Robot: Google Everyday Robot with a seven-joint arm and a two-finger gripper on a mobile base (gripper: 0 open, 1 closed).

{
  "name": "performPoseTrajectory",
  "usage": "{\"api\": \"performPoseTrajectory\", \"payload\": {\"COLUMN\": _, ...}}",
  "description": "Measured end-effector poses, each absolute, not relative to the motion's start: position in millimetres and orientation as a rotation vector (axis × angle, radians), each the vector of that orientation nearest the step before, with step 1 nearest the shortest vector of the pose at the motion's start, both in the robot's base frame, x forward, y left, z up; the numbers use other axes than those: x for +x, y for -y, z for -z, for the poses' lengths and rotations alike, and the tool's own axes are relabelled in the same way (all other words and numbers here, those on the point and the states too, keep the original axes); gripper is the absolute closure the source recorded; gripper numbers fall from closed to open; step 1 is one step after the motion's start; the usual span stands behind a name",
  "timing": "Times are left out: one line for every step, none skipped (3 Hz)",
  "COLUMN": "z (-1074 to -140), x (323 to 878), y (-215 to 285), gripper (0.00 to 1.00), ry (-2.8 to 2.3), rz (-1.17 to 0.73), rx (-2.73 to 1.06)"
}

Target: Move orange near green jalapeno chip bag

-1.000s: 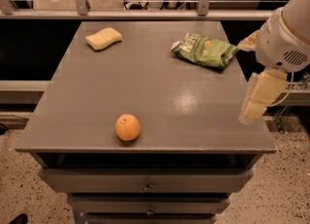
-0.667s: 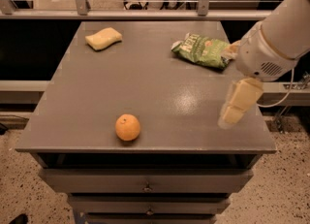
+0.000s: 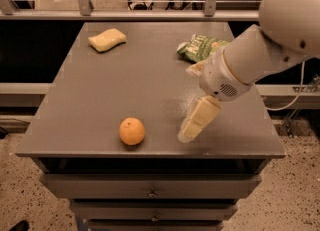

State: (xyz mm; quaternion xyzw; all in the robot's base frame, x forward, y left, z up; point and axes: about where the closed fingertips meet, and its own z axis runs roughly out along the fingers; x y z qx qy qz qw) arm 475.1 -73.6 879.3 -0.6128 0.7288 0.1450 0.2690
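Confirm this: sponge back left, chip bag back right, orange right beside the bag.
Not right. In the camera view the orange sits near the front edge, far from the green jalapeno chip bag. Sponge and bag are placed as stated; the gripper hangs right of the orange.

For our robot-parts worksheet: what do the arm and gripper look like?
The arm is smooth white, built from rounded tubular segments, with a slotted vent patch by the wrist. The gripper, above the table right of the orange, is pale cream and blocky.
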Motion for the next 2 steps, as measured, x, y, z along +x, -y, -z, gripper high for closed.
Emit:
{"api": "performPoseTrajectory", "payload": {"z": -865, "x": 468, "y": 30, "gripper": 0.0, "ry": -1.913, "rz": -0.513, "rx": -1.635}}
{"api": "performPoseTrajectory", "payload": {"z": -851, "x": 459, "y": 0, "gripper": 0.0, "ry": -1.883, "rz": -0.578, "rx": -1.63}}
